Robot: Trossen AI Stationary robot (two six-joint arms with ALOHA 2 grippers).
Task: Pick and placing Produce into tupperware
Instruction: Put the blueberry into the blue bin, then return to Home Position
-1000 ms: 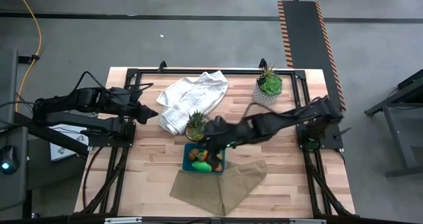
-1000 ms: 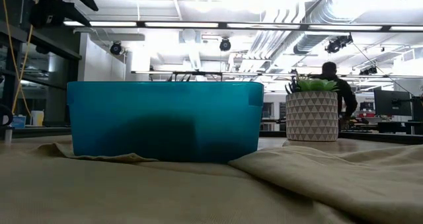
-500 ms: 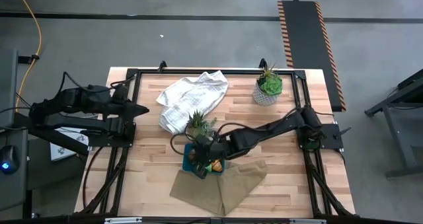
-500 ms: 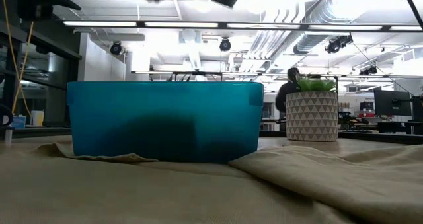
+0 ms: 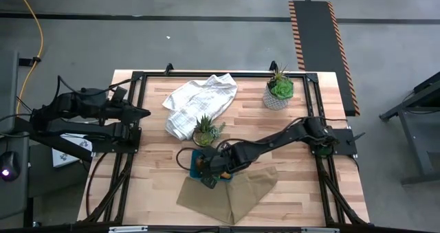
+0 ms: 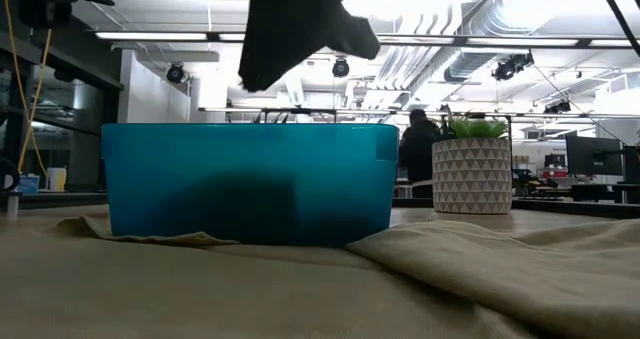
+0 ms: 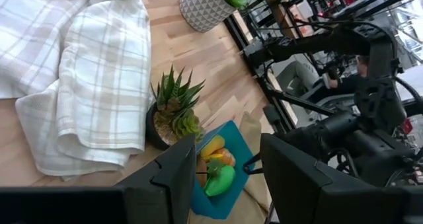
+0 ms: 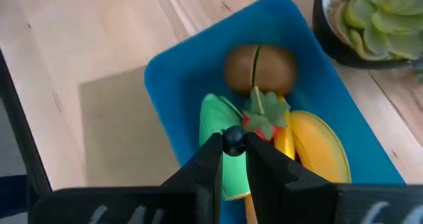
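Over the teal tupperware (image 8: 165, 92), the right gripper (image 8: 233, 159) hangs with a small dark berry (image 8: 232, 140) pinched between its nearly closed fingers.

The placing step looks to be in hand: the tub already holds a brown kiwi (image 8: 259, 67), a green pepper (image 8: 221, 135), a yellow banana (image 8: 317, 148) and a red strawberry-like piece (image 8: 263, 118). The next move calls for parting the fingers while the berry is inside the walls, then lifting straight up. Room is tight: the tub (image 5: 195, 165) sits partly on the tan cloth (image 5: 230, 192), with a spiky potted plant (image 5: 203, 131) just beside its far rim. The left gripper (image 7: 227, 171), fingers apart and holding nothing, waits at the table's left edge.
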